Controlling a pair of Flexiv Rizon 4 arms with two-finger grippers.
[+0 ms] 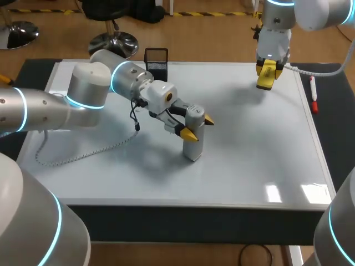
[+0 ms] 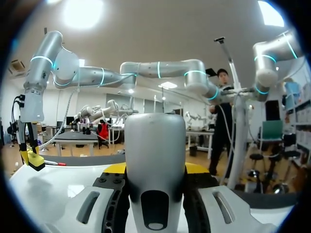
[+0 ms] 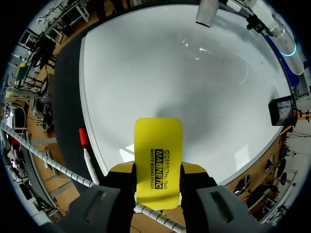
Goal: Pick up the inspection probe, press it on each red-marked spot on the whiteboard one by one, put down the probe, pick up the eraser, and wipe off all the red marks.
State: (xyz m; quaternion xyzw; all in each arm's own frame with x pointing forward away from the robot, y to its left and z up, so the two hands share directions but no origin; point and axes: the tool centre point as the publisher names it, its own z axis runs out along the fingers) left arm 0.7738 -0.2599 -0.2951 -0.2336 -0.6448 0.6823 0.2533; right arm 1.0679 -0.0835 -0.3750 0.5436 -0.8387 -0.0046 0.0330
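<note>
The grey inspection probe (image 1: 192,147) stands upright on the whiteboard (image 1: 244,155) near its middle. My left gripper (image 1: 198,127) is shut on the probe's upper part; in the left wrist view the probe (image 2: 155,160) fills the gap between the fingers. My right gripper (image 1: 267,73) hangs above the board's far right corner, shut on the yellow eraser (image 1: 264,83), which sticks out ahead of the fingers (image 3: 158,158). I see no red marks on the whiteboard (image 3: 194,73) in any view.
A black mesh pen holder (image 1: 156,61) stands at the board's far edge. A red-capped marker (image 1: 313,95) lies off the board's right side. My left arm's coiled cable (image 1: 83,154) trails across the left of the board.
</note>
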